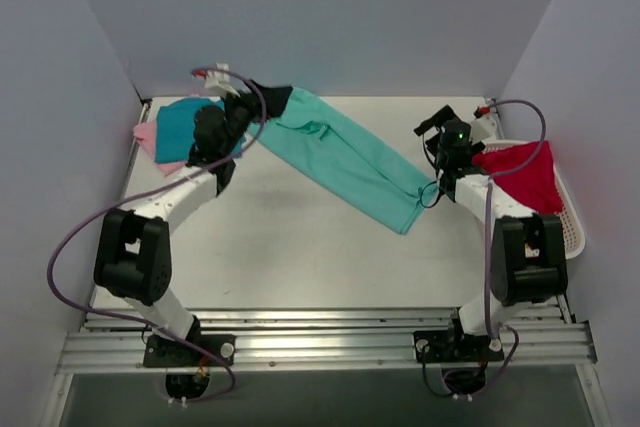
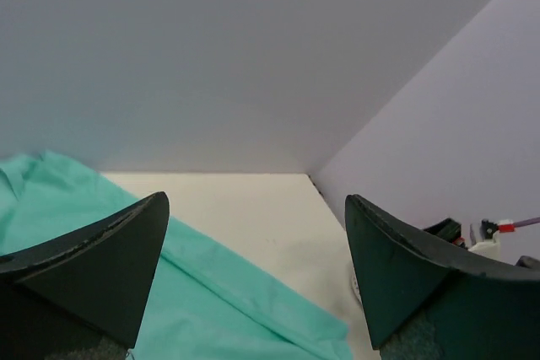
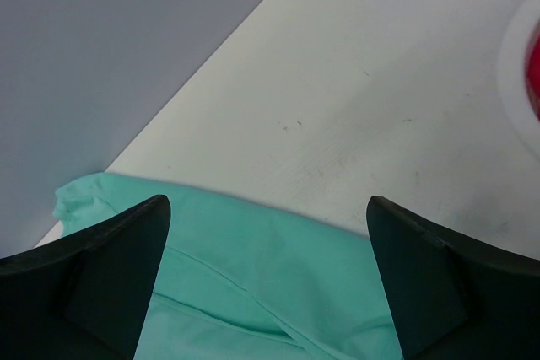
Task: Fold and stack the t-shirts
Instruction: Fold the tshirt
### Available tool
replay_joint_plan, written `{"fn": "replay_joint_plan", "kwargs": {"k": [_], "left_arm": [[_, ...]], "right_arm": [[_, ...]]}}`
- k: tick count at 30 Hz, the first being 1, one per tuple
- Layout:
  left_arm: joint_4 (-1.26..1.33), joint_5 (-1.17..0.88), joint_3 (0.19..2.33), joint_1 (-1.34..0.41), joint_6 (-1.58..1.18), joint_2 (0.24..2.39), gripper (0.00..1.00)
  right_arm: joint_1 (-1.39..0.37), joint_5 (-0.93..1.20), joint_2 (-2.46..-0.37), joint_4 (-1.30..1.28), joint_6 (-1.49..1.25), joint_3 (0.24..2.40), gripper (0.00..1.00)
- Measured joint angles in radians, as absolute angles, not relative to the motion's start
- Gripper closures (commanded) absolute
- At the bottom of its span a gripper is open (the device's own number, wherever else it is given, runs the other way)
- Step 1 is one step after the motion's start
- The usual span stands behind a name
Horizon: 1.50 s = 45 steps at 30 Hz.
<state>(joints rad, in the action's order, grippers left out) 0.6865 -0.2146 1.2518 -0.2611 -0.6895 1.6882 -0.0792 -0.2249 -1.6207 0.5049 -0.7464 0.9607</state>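
Mint tee (image 1: 345, 152): laid flat as a long diagonal strip, one end under left claw (image 2: 256, 200), other end under right claw (image 3: 268, 200). Reads as folded lengthwise only. Cross-folds not done, not on stack yet.

Teal tee (image 1: 178, 127): folded, sitting on pink tee (image 1: 147, 134), just outboard of left claw, partly hidden by that arm. Looks like the stack is started, 2 pcs.

Crimson tee (image 1: 522, 175): draped loose in white basket (image 1: 572, 232), outboard of right claw and close to it. Not folded. Orange one: not visible, maybe under crimson, can't tell.

Left claw: fingers spread wide, nothing between them, mint cloth below and to its inner side. Right claw: same, spread wide, empty, mint cloth beneath, bare tabletop (image 1: 300, 247) ahead of it.

Est. progress: roughly 2 of 5 done, 3rd mid-fold. Remaining, by judgement:
- re-grip mint ends, fold short, move onto teal/pink pile beside left claw
- pull crimson from basket, flatten, fold, stack
- find orange, same drill

Risk: strip is long and lies on a slant, so a cross-fold likely comes out skewed w/o squaring first.
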Motion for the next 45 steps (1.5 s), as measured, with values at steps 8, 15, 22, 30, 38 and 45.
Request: {"fn": "replay_joint_plan", "kwargs": {"k": [8,15,22,30,38,45], "left_arm": [[0.618,0.026,0.966,-0.550,-0.875,1.805,0.04],[0.585,0.176,0.985,-0.713,-1.040,1.877,0.04],[0.561,0.285,1.086,-0.795,-1.153,1.962,0.06],[0.488,0.307,1.163,-0.840,-1.227,2.040,0.06],[0.357,0.385,1.147,-0.933,-1.250,1.984,0.06],[0.315,0.392,1.149,-0.980,-1.279,1.966,0.06]], "right_arm": [[-0.079,-0.276,-1.427,0.486,-0.755,0.852,0.03],[-0.080,-0.281,-1.382,0.434,-0.758,0.835,0.02],[-0.079,-0.315,-1.243,0.377,-0.755,0.805,0.02],[-0.079,-0.353,-1.177,0.333,-0.753,0.805,0.01],[-0.078,-0.366,-1.174,0.316,-0.751,0.793,0.01],[-0.078,-0.382,-1.174,0.310,-0.751,0.781,0.01]]}}
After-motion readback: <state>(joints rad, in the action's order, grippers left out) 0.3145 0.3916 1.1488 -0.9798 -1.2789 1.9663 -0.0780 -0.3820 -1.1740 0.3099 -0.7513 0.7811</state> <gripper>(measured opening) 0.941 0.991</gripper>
